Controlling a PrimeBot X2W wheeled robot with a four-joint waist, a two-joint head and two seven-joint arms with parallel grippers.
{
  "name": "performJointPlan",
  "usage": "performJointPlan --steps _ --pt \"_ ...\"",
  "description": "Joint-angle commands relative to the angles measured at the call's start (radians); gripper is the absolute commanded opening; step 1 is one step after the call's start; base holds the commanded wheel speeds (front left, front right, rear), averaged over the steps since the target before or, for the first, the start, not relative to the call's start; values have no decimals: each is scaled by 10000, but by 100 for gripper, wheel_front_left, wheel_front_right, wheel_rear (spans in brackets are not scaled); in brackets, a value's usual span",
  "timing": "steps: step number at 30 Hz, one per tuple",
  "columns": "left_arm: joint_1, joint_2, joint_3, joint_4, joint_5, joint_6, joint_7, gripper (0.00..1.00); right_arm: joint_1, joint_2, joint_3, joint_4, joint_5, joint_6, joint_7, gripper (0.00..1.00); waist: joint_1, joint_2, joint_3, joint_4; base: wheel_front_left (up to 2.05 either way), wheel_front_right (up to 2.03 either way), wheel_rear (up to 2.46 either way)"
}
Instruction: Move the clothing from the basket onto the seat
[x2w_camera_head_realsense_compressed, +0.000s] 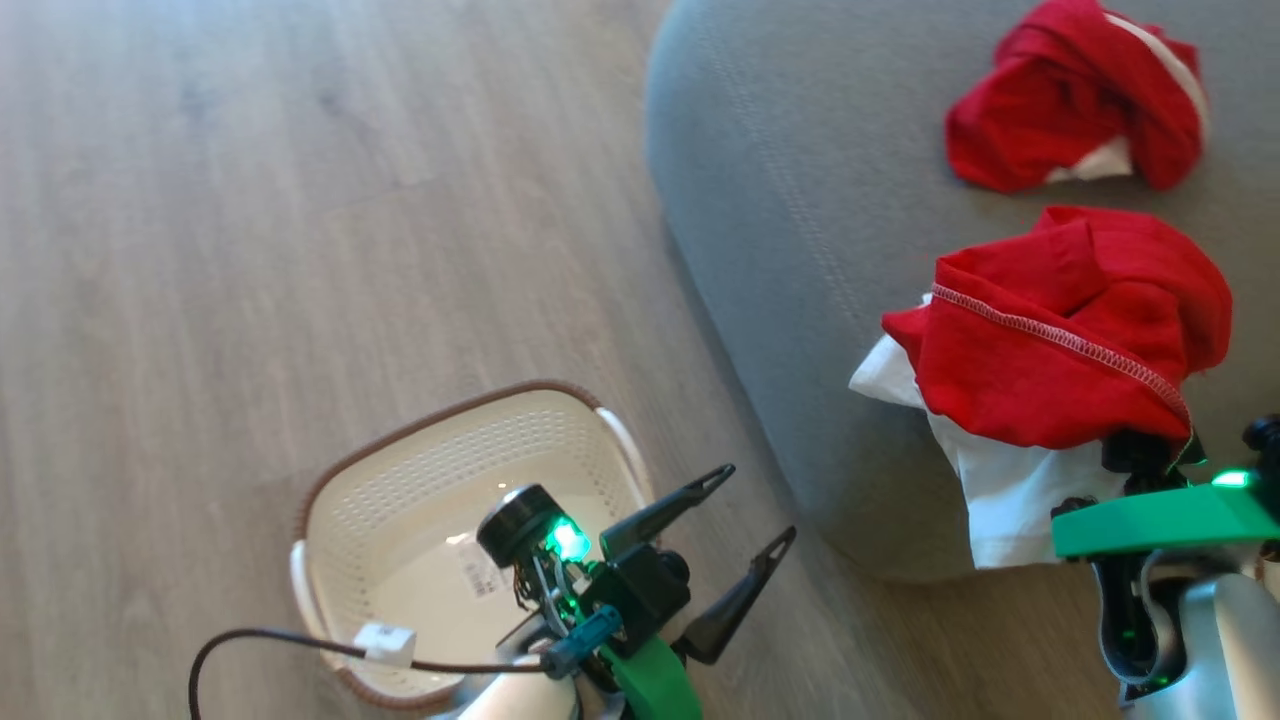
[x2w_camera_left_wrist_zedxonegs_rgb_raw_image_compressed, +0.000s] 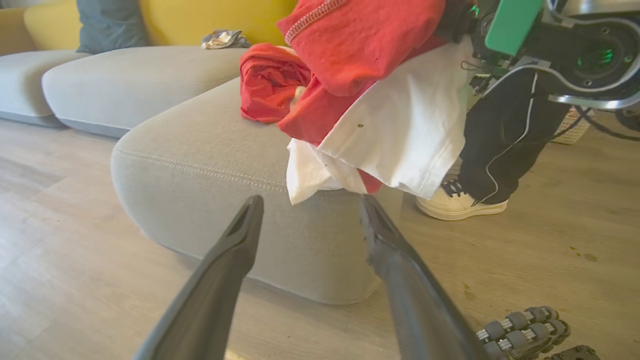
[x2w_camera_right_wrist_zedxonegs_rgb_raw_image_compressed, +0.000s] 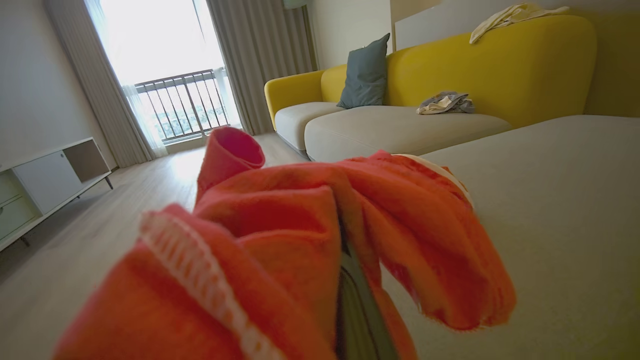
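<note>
**Last garment over the seat, basket looks emptied**

From where I stand the job looks nearly finished. The basket (x2w_camera_head_realsense_compressed: 400, 500) sits on the wood floor (x2w_camera_head_realsense_compressed: 250, 200) just beside the rounded end of the seat (x2w_camera_head_realsense_compressed: 780, 250). What I can see of its inside past the left gripper (x2w_camera_head_realsense_compressed: 755, 503) holds nothing but a label (x2w_camera_head_realsense_compressed: 480, 570) on the bottom. One red garment (x2w_camera_head_realsense_compressed: 1080, 100) lies crumpled on the seat, well in from the edge, with nothing touching it.

The second garment (x2w_camera_head_realsense_compressed: 1060, 330), red with a white part and a pale stitched hem, is bunched over the right gripper (x2w_camera_right_wrist_zedxonegs_rgb_raw_image_compressed: 352, 300). Its fingers are pinched shut inside the folds, and in its wrist view a sliver of dark finger shows between the cloth. The garment is over the near end of the seat, its white part drooping down the cushion's front. Whether its weight rests on the cushion or hangs from the grip, I cannot tell.

The left gripper hovers above the floor between basket and seat, jaws spread wide, holding nothing. A person's dark trouser leg (x2w_camera_left_wrist_zedxonegs_rgb_raw_image_compressed: 500, 140) and pale shoe (x2w_camera_left_wrist_zedxonegs_rgb_raw_image_compressed: 460, 206) stand close by the seat's end.

What is left, as I judge it, is small. The second garment should go a little further in over the cushion, so the drooping white part cannot drag it off the edge. Then the right gripper can let go.
</note>
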Motion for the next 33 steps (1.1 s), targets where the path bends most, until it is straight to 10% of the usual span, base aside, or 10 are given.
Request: performJointPlan --steps 1,33 --pt "-464 23 218 -335 86 -46 -47 100 -393 -56 153 -415 -72 69 -23 0 0 0 256 -456 0 0 0" --pt "-1665 467 -1456 -154 -267 -95 -47 100 61 498 -981 -1011 46 69 -23 0 0 0 1331 -2055 0 0 0"
